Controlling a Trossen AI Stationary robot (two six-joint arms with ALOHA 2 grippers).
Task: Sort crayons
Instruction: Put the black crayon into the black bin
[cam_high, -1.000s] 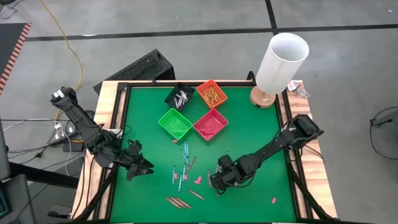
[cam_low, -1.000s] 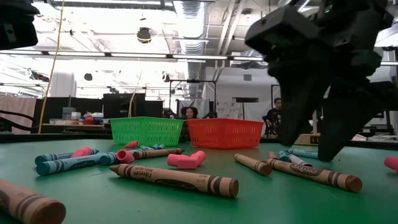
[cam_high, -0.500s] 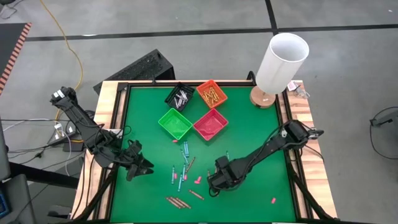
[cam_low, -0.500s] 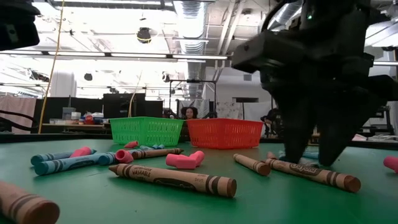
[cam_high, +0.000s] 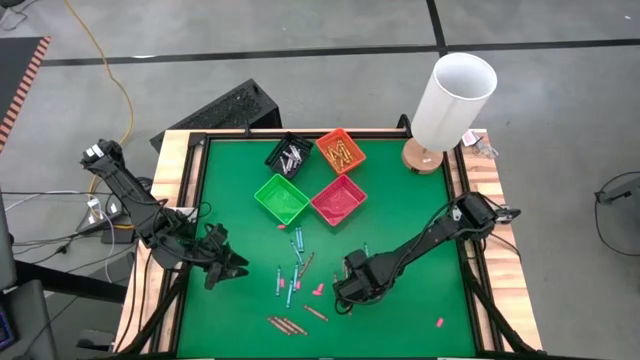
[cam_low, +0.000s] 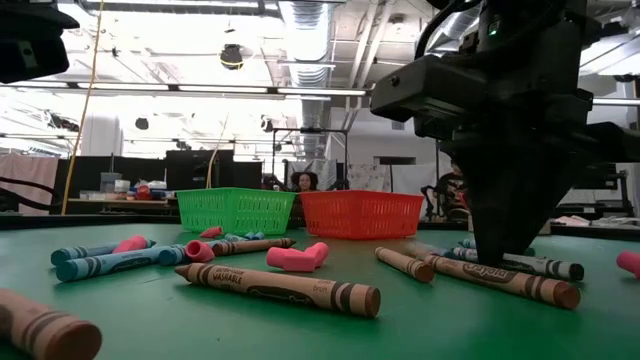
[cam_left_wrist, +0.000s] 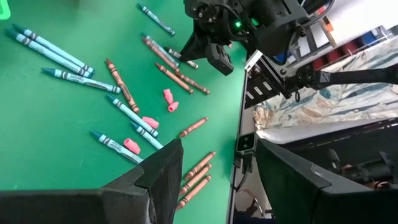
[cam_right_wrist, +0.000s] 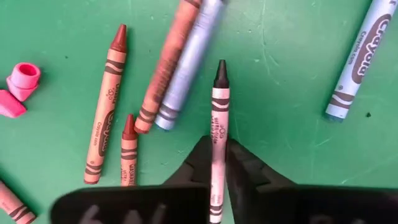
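Green felt covers the table (cam_high: 400, 200), where the right gripper (cam_right_wrist: 219, 163) is down among the scattered crayons near the middle. Its two dark fingers (cam_right_wrist: 245, 168) are pinched narrowly on a thin black-tipped crayon with a pale paper wrapper (cam_right_wrist: 218, 124), which lies flat on the felt, pointing forward between them. Just beside it lie two brown paper-wrapped crayons (cam_right_wrist: 107, 106), a brown crayon partly hidden by the gripper, and a grey-blue crayon (cam_right_wrist: 189, 62) touching a long brown one. Two small pink eraser bits (cam_right_wrist: 22, 78) sit off to one side.

More blue and teal crayons (cam_high: 292, 270) are strewn between the arms, with three brown ones (cam_high: 285, 324) near the table's front edge. Four small square bins (cam_high: 310, 178), black, orange, green and red, stand together farther back.

At the table's left edge, the left gripper (cam_high: 228, 268) hovers with its fingers partly open, gripping nothing.
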